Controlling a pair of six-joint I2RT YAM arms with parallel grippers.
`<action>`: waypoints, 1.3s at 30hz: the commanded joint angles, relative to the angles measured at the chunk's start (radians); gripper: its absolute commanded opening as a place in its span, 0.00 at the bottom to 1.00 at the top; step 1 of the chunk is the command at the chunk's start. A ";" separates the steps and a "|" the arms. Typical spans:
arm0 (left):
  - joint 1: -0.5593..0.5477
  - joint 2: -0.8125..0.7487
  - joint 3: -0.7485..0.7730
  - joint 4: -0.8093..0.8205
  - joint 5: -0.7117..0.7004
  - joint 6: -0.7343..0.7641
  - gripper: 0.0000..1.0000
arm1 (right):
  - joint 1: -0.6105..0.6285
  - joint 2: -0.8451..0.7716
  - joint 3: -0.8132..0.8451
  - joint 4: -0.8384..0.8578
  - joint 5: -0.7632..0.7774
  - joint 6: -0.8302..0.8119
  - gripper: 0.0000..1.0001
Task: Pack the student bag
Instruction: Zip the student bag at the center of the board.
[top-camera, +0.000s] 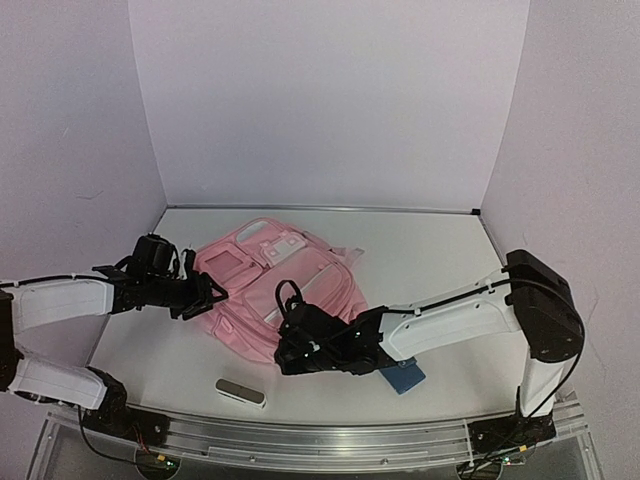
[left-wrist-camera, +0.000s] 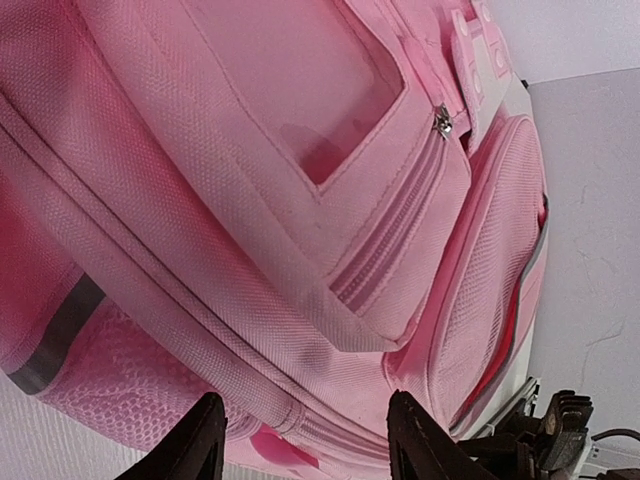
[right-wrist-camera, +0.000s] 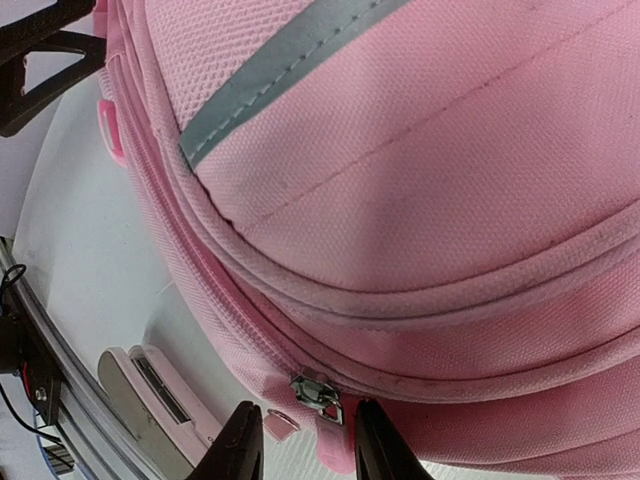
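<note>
The student bag (top-camera: 275, 290), a soft pink backpack, lies flat on the middle of the table. My left gripper (top-camera: 212, 296) is at the bag's left edge. In the left wrist view it (left-wrist-camera: 305, 445) stands open, its fingertips (left-wrist-camera: 195, 445) straddling the bag's (left-wrist-camera: 300, 200) side seam. My right gripper (top-camera: 287, 352) is at the bag's near edge. In the right wrist view it (right-wrist-camera: 305, 450) stands narrowly open around the metal zip slider (right-wrist-camera: 318, 393) and its pink pull tab (right-wrist-camera: 337, 452). A gap shows beside the left finger.
A pale pink-and-white case (top-camera: 240, 392) lies near the table's front edge, left of the right gripper; it also shows in the right wrist view (right-wrist-camera: 150, 395). A blue flat item (top-camera: 405, 378) lies under the right forearm. White walls enclose the table.
</note>
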 joint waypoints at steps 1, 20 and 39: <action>0.016 0.042 -0.009 0.056 -0.012 0.014 0.53 | -0.001 0.025 0.036 -0.068 0.058 0.011 0.29; 0.118 0.120 0.004 0.125 -0.032 0.068 0.00 | 0.000 -0.057 0.025 -0.181 0.204 0.033 0.00; 0.284 0.270 0.207 0.165 0.144 0.429 0.00 | -0.131 -0.129 0.067 -0.440 0.273 -0.112 0.00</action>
